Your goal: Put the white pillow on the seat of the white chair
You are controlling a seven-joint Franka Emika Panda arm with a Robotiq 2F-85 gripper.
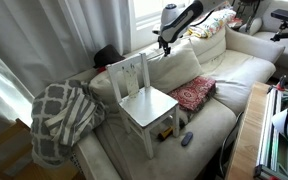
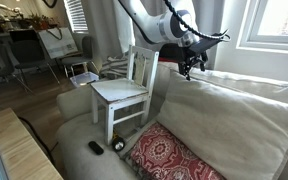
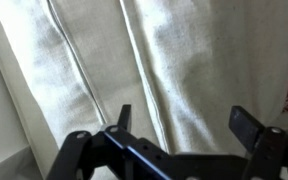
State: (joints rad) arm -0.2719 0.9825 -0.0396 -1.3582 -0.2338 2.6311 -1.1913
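Sofa (image 1: 246, 62): cream, everything sits on it.
White pillow (image 2: 229, 112): leaning on the sofa back, just beside the chair, not on its seat.
White chair (image 1: 144, 100): upright on the sofa cushion.
Lattice blanket (image 1: 59, 115): heaped beside the chair.
Red patterned cushion (image 1: 194, 93): flat, in front of the pillow.
Gripper (image 3: 184, 120): over the pillow's top edge, fingers spread, holding nothing.

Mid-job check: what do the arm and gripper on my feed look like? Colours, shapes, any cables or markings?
The arm has rounded white link shells with dark joints. The gripper is matt black, with two flat, angular fingers on hinged linkage bars. In an exterior view something thin and dark, perhaps a cable, juts from the wrist. No markings are legible.
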